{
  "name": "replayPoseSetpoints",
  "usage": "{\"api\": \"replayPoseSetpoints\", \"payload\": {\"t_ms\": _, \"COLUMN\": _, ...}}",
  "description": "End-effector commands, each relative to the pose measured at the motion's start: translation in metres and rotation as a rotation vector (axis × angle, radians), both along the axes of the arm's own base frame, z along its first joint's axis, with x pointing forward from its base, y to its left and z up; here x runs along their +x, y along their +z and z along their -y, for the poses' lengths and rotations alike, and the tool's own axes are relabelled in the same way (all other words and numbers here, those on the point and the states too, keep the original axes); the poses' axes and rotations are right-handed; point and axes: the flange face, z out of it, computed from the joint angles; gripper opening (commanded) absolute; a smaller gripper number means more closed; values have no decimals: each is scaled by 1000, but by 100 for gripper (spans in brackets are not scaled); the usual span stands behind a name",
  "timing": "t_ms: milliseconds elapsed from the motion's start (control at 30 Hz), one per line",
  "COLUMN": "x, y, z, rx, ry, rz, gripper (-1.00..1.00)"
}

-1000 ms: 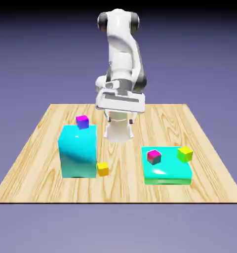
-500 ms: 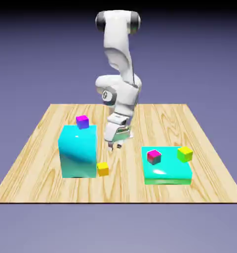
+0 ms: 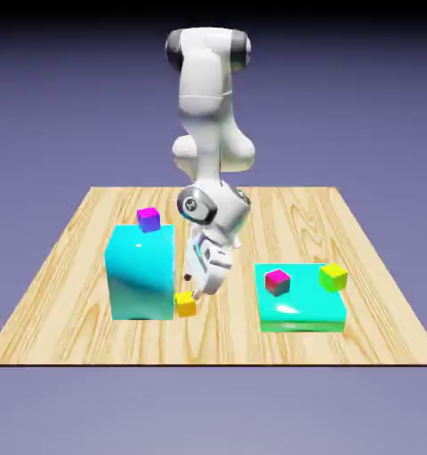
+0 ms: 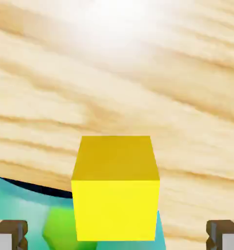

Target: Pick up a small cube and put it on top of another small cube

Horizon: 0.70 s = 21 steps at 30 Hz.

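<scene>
The small cube (image 3: 186, 305), yellow with an orange-tinted side, rests on the wood table (image 3: 84, 267) against the tall cyan block (image 3: 141, 271). My gripper (image 3: 192, 293) hangs tilted just above it, on its right side in the exterior view. In the hand view the small cube (image 4: 115, 188) fills the lower middle. It sits between the two grey fingertips (image 4: 9, 234), which stand far apart at the bottom corners and do not touch it. The gripper (image 4: 117, 237) is open and holds nothing.
A magenta cube (image 3: 149, 219) tops the tall cyan block. A flat cyan block (image 3: 302, 309) at the exterior view's right carries a magenta cube (image 3: 277, 282) and a yellow cube with greenish sides (image 3: 333, 276). Cyan surface (image 4: 26, 202) shows low left in the hand view.
The arm has bent down and toward the exterior view's left, bringing the hand from above the table's middle to just over the small cube. The jaws stayed open.
</scene>
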Motion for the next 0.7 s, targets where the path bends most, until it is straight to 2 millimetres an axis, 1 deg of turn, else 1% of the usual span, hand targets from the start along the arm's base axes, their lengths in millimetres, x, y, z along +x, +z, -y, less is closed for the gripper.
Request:
{"api": "replayPoseSetpoints", "payload": {"t_ms": 0, "x": 1, "y": -8, "z": 3, "rx": 0, "ry": 0, "rz": 0, "gripper": 0}}
{"api": "replayPoseSetpoints", "payload": {"t_ms": 100, "x": 1, "y": -33, "z": 11, "rx": 5, "ry": 1, "rz": -2, "gripper": 0}}
{"api": "replayPoseSetpoints", "payload": {"t_ms": 133, "x": 1, "y": -33, "z": 11, "rx": 5, "ry": 1, "rz": -2, "gripper": -100}}
{"api": "replayPoseSetpoints", "payload": {"t_ms": 167, "x": 1, "y": -33, "z": 11, "rx": 5, "ry": 1, "rz": -2, "gripper": -100}}
{"api": "replayPoseSetpoints", "payload": {"t_ms": 400, "x": -4, "y": 26, "z": -9, "rx": 3, "ry": 1, "rz": -1, "gripper": -100}}
{"api": "replayPoseSetpoints", "payload": {"t_ms": 433, "x": -6, "y": 31, "z": -11, "rx": 5, "ry": 1, "rz": -2, "gripper": -100}}
{"api": "replayPoseSetpoints", "payload": {"t_ms": 467, "x": -6, "y": 31, "z": -11, "rx": 5, "ry": 1, "rz": -2, "gripper": -100}}
{"api": "replayPoseSetpoints", "payload": {"t_ms": 500, "x": 13, "y": 47, "z": -4, "rx": -8, "ry": -26, "rz": 38, "gripper": -100}}
{"api": "replayPoseSetpoints", "payload": {"t_ms": 533, "x": 30, "y": 62, "z": -7, "rx": -1, "ry": -12, "rz": 67, "gripper": -100}}
{"api": "replayPoseSetpoints", "payload": {"t_ms": 600, "x": 49, "y": 94, "z": -1, "rx": -33, "ry": -31, "rz": 115, "gripper": -100}}
{"api": "replayPoseSetpoints", "payload": {"t_ms": 667, "x": 63, "y": 129, "z": 5, "rx": -58, "ry": -58, "rz": 156, "gripper": -100}}
